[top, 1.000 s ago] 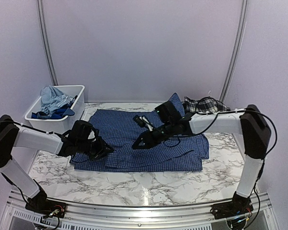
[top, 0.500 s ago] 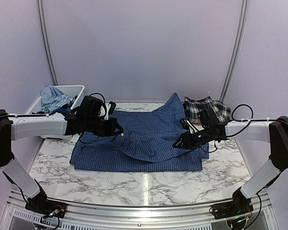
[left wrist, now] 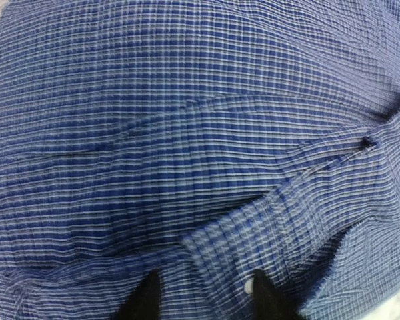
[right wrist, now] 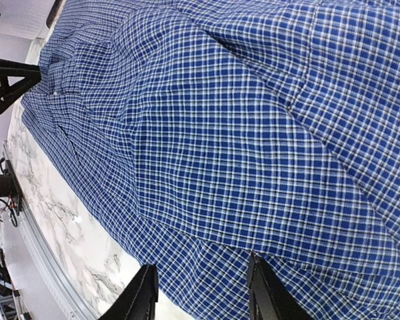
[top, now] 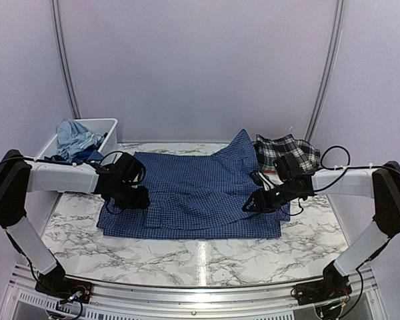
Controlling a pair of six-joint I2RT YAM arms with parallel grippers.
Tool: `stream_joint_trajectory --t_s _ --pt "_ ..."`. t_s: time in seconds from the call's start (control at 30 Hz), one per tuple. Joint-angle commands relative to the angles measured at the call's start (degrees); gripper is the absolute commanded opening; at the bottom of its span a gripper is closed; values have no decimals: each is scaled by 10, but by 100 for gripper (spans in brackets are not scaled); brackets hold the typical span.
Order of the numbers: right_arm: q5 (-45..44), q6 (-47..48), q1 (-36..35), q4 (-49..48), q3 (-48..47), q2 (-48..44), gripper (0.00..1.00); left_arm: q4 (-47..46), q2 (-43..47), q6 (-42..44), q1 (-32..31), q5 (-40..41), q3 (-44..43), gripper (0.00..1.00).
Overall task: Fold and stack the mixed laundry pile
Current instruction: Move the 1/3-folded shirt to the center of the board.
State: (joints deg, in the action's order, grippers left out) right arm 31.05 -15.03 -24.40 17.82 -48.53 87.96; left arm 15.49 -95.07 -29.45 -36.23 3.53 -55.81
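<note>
The navy small-check button shirt (top: 200,193) lies spread flat across the middle of the marble table, with a sleeve folded in over its body. My left gripper (top: 137,199) hovers low over the shirt's left part; in the left wrist view it (left wrist: 203,300) stands open above a cuff (left wrist: 253,247) with a white button. My right gripper (top: 251,204) is over the shirt's right front part and is open too (right wrist: 203,293), nothing between its fingers. The black-and-white plaid piece (top: 287,149) lies folded at the back right. A light blue T-shirt (top: 73,136) and a royal blue garment (top: 80,158) sit in the bin.
The white plastic bin (top: 101,155) stands at the back left, close behind my left arm. Bare marble table (top: 207,257) runs along the front edge, below the shirt. The left arm's mount shows at the far left of the right wrist view.
The left gripper carried the shirt's left sleeve up toward the middle, brought it back down to the left and let it go there. The right gripper withdrew from the shirt's centre to its right side.
</note>
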Motion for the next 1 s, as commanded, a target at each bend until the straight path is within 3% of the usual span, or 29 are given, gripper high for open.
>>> stream_joint_trajectory --t_s 0.0,0.13,0.37,0.53,0.8,0.97 --pt "-21 10 3 25 -4 -8 42 66 57 19 3 104 -17 71" --pt "-36 5 2 22 -13 0 42 67 91 25 3 73 4 83" --pt "-42 3 2 36 -22 72 42 52 21 -20 3 12 45 82" --pt "-34 -17 2 40 32 66 42 34 39 -70 0 -13 108 78" --pt "-7 -65 -29 71 152 -42 41 38 133 -183 -97 -56 223 72" --pt "29 -117 -81 128 179 -171 41 77 251 -275 -172 -66 272 70"
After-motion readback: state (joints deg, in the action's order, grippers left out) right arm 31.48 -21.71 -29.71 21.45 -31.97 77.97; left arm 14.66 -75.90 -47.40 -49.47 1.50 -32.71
